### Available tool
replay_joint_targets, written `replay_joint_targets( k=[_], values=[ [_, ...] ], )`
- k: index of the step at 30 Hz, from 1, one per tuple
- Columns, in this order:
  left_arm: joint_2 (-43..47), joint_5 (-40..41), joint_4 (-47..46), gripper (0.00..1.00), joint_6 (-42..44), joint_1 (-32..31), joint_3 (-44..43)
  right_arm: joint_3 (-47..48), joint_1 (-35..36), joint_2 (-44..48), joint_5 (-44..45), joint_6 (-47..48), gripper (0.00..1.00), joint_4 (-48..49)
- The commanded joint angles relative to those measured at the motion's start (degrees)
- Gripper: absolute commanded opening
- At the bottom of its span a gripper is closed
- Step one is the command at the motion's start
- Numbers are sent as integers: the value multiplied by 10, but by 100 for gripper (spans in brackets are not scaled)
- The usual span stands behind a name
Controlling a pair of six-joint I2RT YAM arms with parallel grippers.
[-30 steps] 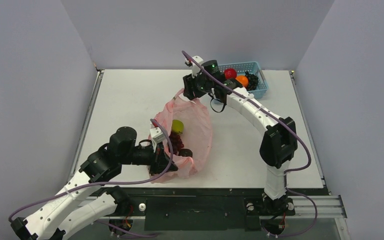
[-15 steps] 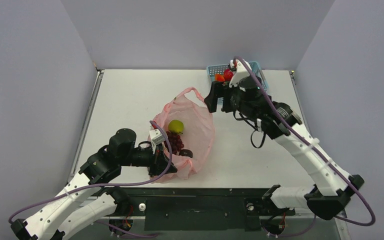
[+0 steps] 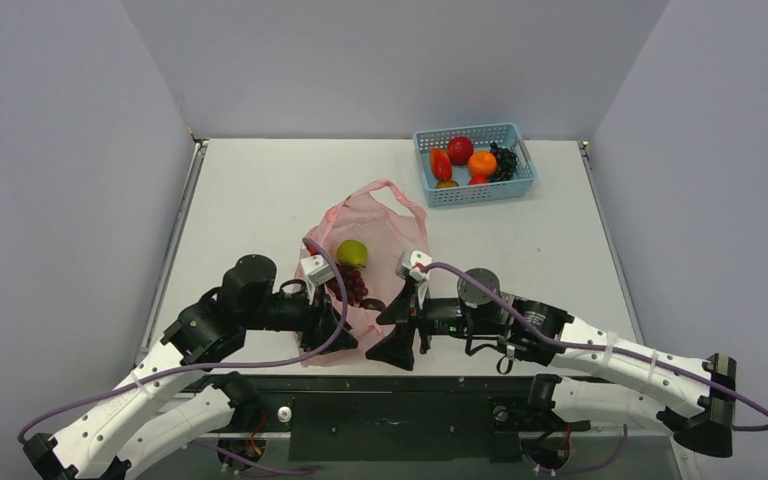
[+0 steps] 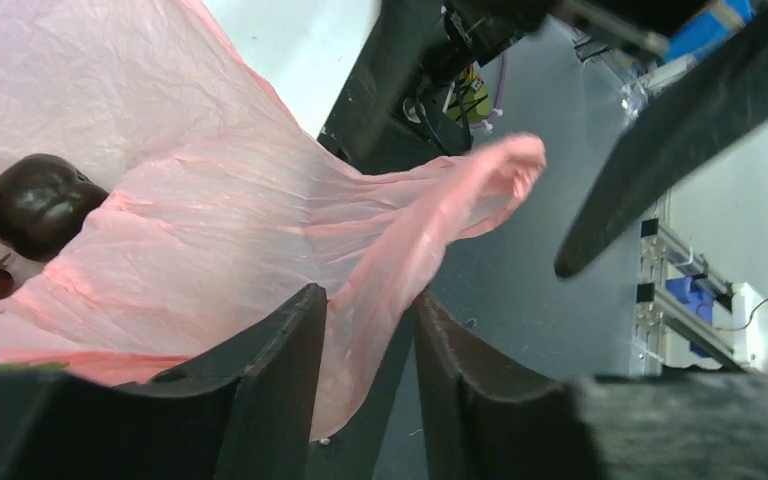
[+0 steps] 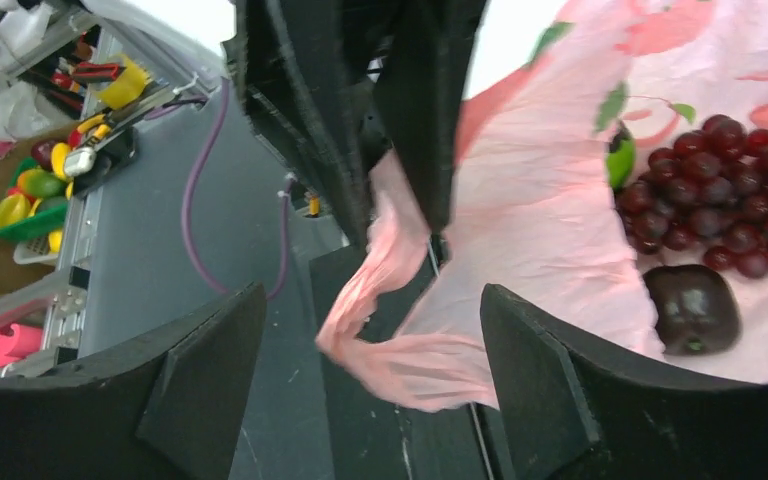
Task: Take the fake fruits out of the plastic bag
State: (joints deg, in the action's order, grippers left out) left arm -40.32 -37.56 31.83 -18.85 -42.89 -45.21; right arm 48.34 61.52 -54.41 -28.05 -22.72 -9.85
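White table (image 3: 250, 190) between plain lavender-grey walls (image 3: 390, 60), even soft light.

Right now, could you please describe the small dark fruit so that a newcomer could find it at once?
Start at the pink plastic bag in the middle of the table. In its near end, beside the dark red grape bunch, lies the small dark fruit. It is one smooth, nearly black lump, unlike the clustered grapes or the yellow-green fruit.

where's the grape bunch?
Grape bunch sits inside the pink bag, left of centre in the top view, between the green fruit and the small dark fruit.
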Motion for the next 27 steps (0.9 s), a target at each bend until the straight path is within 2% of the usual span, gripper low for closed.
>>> replay_joint_targets(
  k=[1,2,3,4,6,11,14,16,19,23,27],
  values=[
    [9,23,-14,40,-19,4,-44,-30,64,26,119,29,66,113],
    [13,42,-11,45,-28,3,-48,-45,75,30,142,32,46,122],
    [21,55,0,48,-34,3,-59,-52,101,40,185,45,36,127],
    [25,93,7,53,-49,4,-65,-65,117,46,224,55,17,132],
    [37,168,38,57,-86,4,-92,-72,167,58,301,89,1,121],
    [67,337,129,65,-240,4,-153,-71,265,54,413,157,0,103],
    [70,432,207,65,-324,4,-190,-65,288,45,454,170,0,100],
    [77,458,249,65,-347,4,-189,-61,298,42,467,181,0,92],
    [76,436,255,68,-354,4,-160,-45,301,34,468,194,0,72],
    [36,340,194,68,-361,4,-106,-25,302,24,464,212,0,55],
    [10,319,159,68,-381,3,-83,-5,304,15,467,222,0,35]
  ],
)
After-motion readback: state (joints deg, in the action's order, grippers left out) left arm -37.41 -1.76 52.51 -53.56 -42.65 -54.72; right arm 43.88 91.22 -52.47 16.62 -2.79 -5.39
